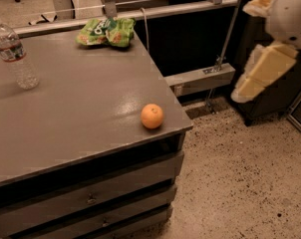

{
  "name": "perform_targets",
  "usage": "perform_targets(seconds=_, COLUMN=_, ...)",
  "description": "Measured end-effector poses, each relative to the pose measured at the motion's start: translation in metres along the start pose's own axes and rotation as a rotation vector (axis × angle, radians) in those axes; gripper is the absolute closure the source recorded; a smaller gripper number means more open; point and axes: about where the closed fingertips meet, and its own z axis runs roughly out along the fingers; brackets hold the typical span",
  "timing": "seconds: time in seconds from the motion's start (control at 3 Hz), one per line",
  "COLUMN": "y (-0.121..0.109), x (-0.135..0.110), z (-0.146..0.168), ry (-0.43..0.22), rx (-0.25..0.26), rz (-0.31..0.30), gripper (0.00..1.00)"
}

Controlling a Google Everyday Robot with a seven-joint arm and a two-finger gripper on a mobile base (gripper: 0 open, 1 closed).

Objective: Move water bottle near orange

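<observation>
The water bottle (13, 53) is clear with ribbed sides, a white cap and a white-and-red label band. It stands upright at the far left of the grey table (75, 113). The orange (152, 116) sits near the table's front right corner, far from the bottle. My gripper (243, 51) is in the air at the upper right, off the table's right edge and well away from both. Its two cream fingers (266, 69) stand apart, with nothing between them.
A green snack bag (105, 32) lies at the table's back right edge. Drawers (90, 198) run below the tabletop. A metal rail and bracket (200, 78) stand behind the table, with a dark cabinet at the right and speckled floor (240, 183) below.
</observation>
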Motion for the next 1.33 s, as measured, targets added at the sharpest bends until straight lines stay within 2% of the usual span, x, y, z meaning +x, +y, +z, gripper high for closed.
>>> perform_targets(seconds=0.33, y=-0.025, x=-0.042, z=0.053, ry=-0.147, rx=-0.015, rz=-0.058, gripper=0.00)
perform_targets(seconds=0.67, y=-0.045, x=-0.075, z=0.102, ry=-0.293, rx=-0.048, rz=-0.064, gripper=0.00)
perform_targets(seconds=1.0, y=-0.054, x=-0.117, z=0.150, ry=-0.434, rx=-0.089, rz=-0.037, gripper=0.00)
perform_targets(seconds=1.33, y=-0.054, x=-0.117, z=0.150, ry=-0.434, rx=-0.089, rz=-0.038, gripper=0.00)
